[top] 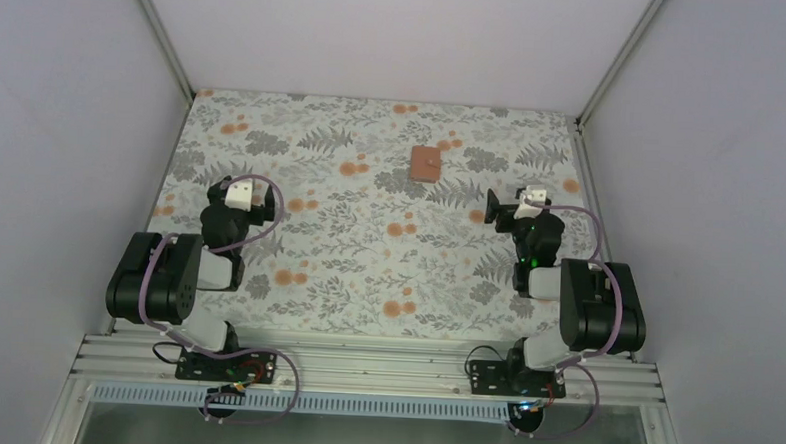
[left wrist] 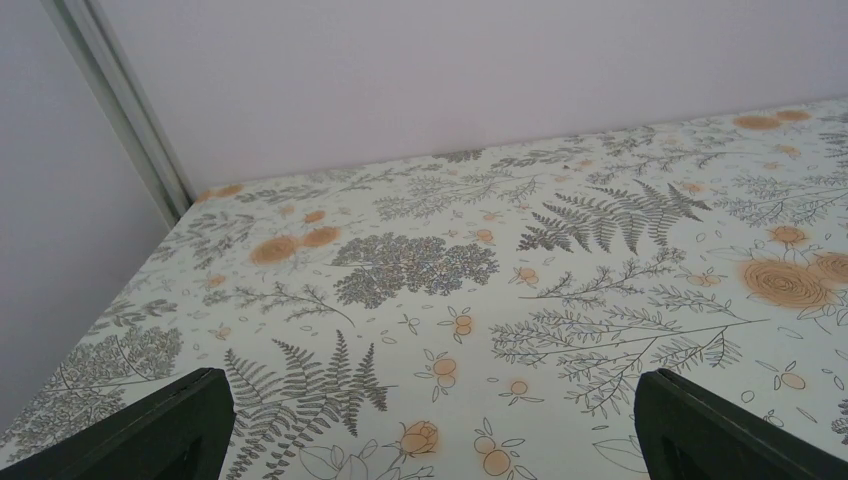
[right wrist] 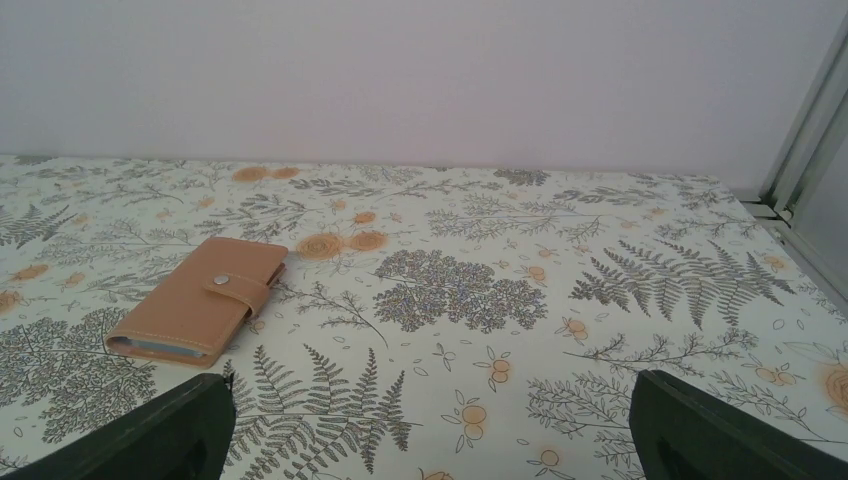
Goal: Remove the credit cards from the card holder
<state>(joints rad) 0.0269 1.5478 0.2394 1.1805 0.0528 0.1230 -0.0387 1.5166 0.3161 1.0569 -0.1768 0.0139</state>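
Left gripper (left wrist: 432,428): jaws spread wide, nothing between them. Both dark fingers (left wrist: 150,432) show only at the bottom corners of its wrist view, with bare patterned table (left wrist: 420,260) between. It hovers over the left half of the table, pointing toward the far wall.

Right gripper (right wrist: 430,428): same stance, jaws fully apart, holding nothing. Its fingers (right wrist: 720,430) frame the lower corners of its own view. It sits over the right half of the table, roughly level with the left one (seen from overhead).

Card holder (right wrist: 200,298): lies flat on the cloth, folded shut, tan to reddish-brown outside. A strap with a small metal snap (right wrist: 221,281) wraps over one long edge, fastened. A thin pale-blue line shows along the near short end. What it holds is hidden. From overhead it rests in the far part of the table, a little right of centre (top: 427,163). It is ahead of the right gripper and off to that gripper's left, apart from it. It is well apart from the left gripper and does not appear in the left wrist view.

Surroundings: cloth printed with grey ferns and orange flowers; plain pale walls on three sides; a metal corner post (left wrist: 120,110) at the far left; an aluminium rail (top: 363,366) along the near edge carrying both arm bases.
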